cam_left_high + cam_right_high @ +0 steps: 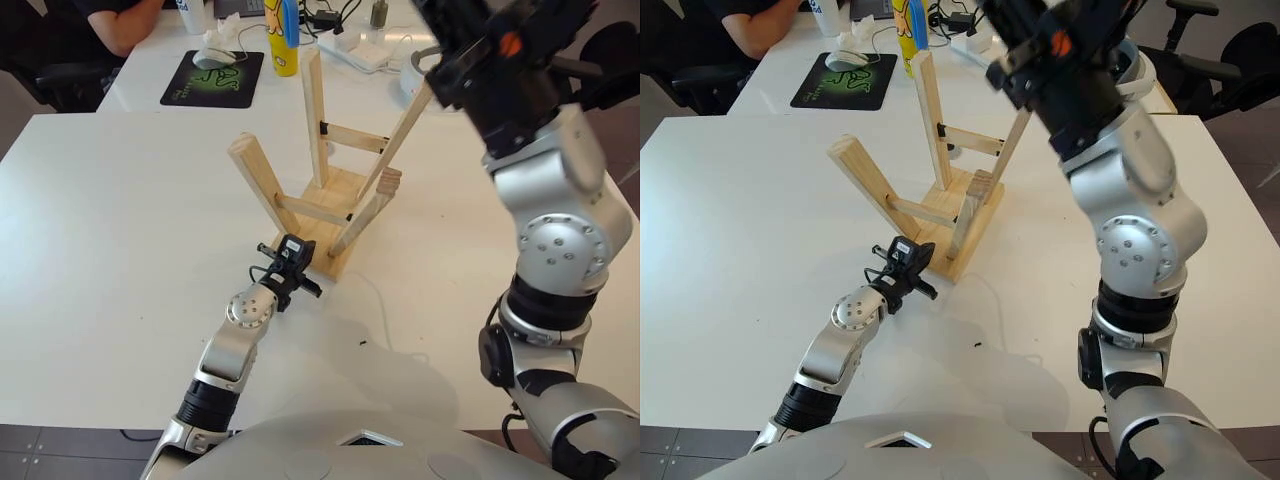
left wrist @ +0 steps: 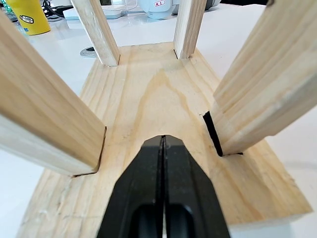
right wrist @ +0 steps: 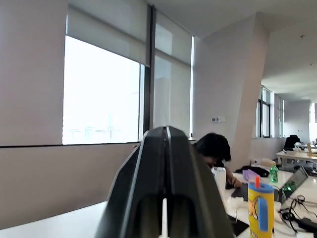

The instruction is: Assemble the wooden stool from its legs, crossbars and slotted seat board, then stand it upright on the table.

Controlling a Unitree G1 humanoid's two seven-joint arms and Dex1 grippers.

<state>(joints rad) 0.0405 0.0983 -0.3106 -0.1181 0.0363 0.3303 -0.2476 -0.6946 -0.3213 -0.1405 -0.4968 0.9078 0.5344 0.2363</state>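
Note:
The wooden stool (image 1: 335,190) rests upside down on the white table, its seat board (image 2: 158,89) flat and its legs pointing up and splaying outward. Crossbars (image 1: 355,138) join the legs in pairs. My left gripper (image 1: 298,262) is low at the board's near end, shut with nothing in it, and its fingertips (image 2: 163,141) lie over the board between the two nearest legs (image 2: 44,124). My right gripper (image 3: 166,131) is raised high beside the top of the far right leg (image 1: 405,130), shut and holding nothing.
On the desk behind lie a black mouse pad (image 1: 213,78), a yellow bottle (image 1: 283,35) and a white power strip with cables (image 1: 355,50). Bare white table (image 1: 120,220) stretches to the left of the stool and in front of it.

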